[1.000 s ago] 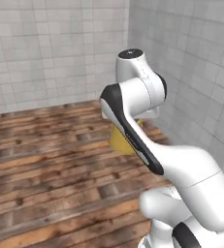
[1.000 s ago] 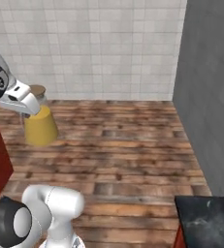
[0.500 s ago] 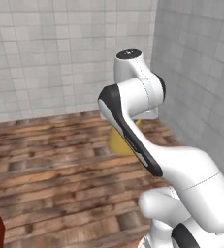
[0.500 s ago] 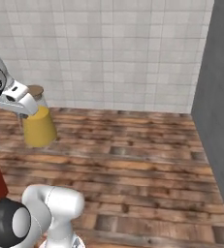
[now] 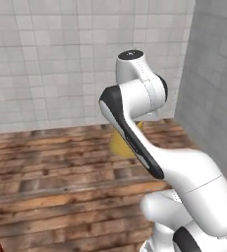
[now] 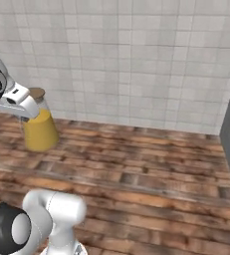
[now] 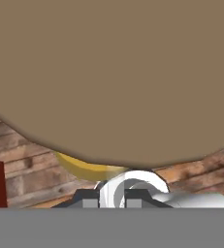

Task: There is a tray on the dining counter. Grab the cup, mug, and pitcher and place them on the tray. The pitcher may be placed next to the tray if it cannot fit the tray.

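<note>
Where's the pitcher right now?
The pitcher hangs in the gripper at the right base view's left edge, above the wooden floor, before the tiled wall.

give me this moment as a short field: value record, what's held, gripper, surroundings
held item: pitcher of orange-yellow juice, tan cork-like lid
pitcher pose: upright, carried above the floor
gripper: shut on the pitcher near its neck
floor: brown wooden planks
backdrop: white tiled wall, grey wall to the right
</note>
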